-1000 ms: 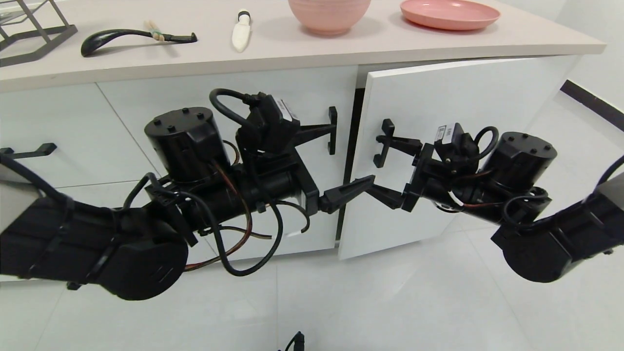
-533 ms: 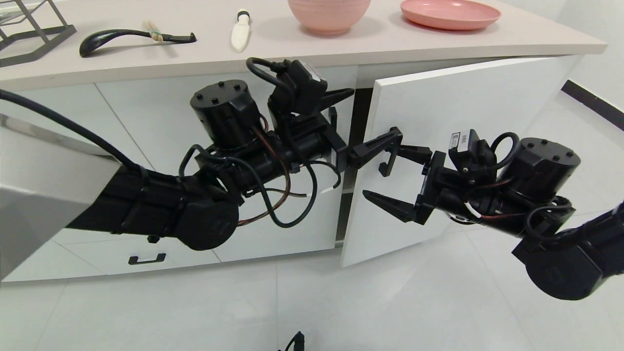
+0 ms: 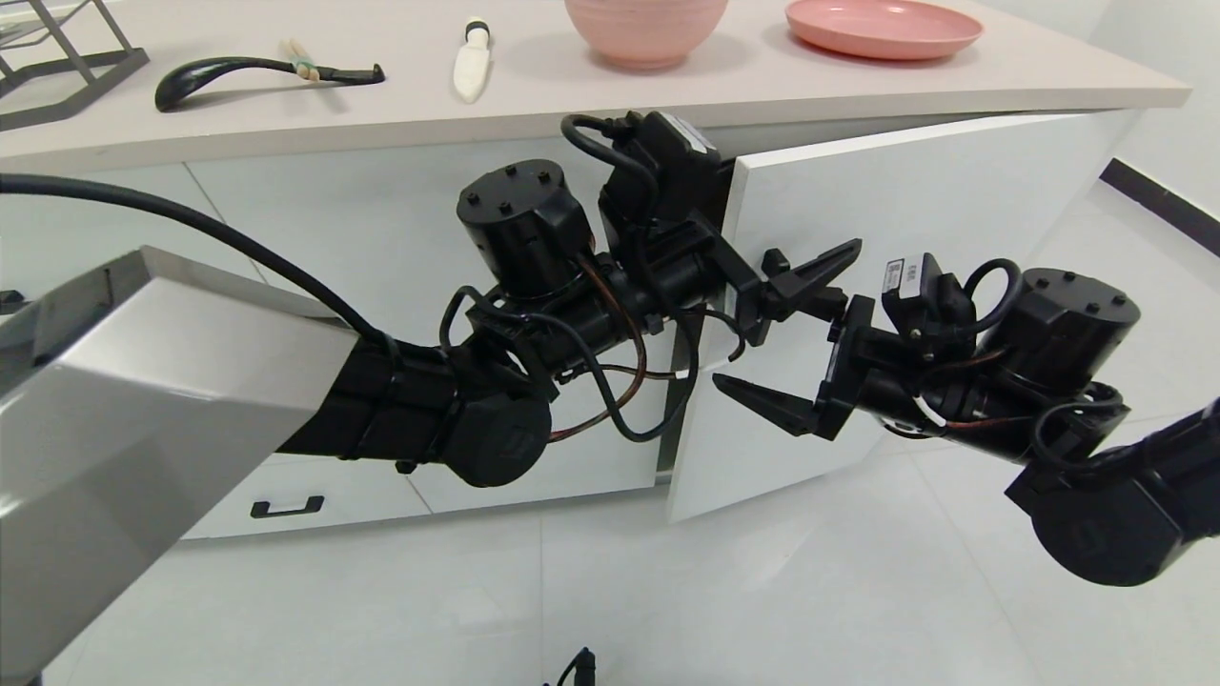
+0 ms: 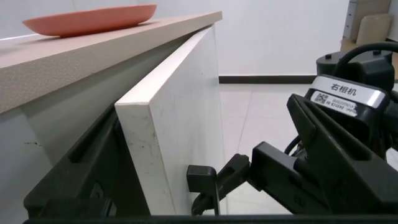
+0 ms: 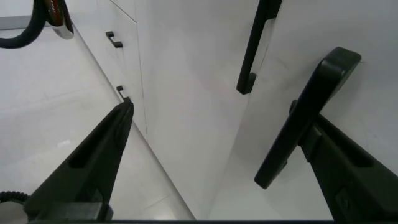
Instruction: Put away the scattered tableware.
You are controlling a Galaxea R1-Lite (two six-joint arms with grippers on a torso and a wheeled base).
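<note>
Jaws of both grippers stand spread, and neither holds anything. The tableware lies on the countertop (image 3: pixel 572 100), well apart from both and above them. A black spoon (image 3: pixel 219 74) lies with its long axis across the counter, bowl end toward the robot's left. A small tan tie (image 3: pixel 300 59) crosses its handle at a slant. Near the middle a white utensil (image 3: pixel 472 62) lies the other way, its long axis running from the counter's front toward the back, dark-tipped end farthest. Farther right stand a pink bowl (image 3: pixel 643 24) and, well apart from it, a flat pink plate (image 3: pixel 882 24). A black wire rack (image 3: pixel 67 57) sits at the far left.

Below the counter a white cabinet door (image 3: pixel 953 219) stands ajar, its free edge swung out toward the robot. The left gripper (image 3: pixel 805 224) straddles that edge, one finger (image 3: pixel 810 272) in front of the door's face. Whether it touches the panel cannot be told. The right gripper (image 3: pixel 758 338) sits just beside it before the door's face.

The left wrist view looks along the door's thick edge (image 4: pixel 143 149) up to the plate (image 4: pixel 93 18) on the counter above. The right wrist view has the upright black door handle (image 5: pixel 254 46) right at the right-hand finger, whose tip reaches in behind it. Two small drawer handles (image 5: pixel 112 38) lie farther along the cabinet front.
</note>
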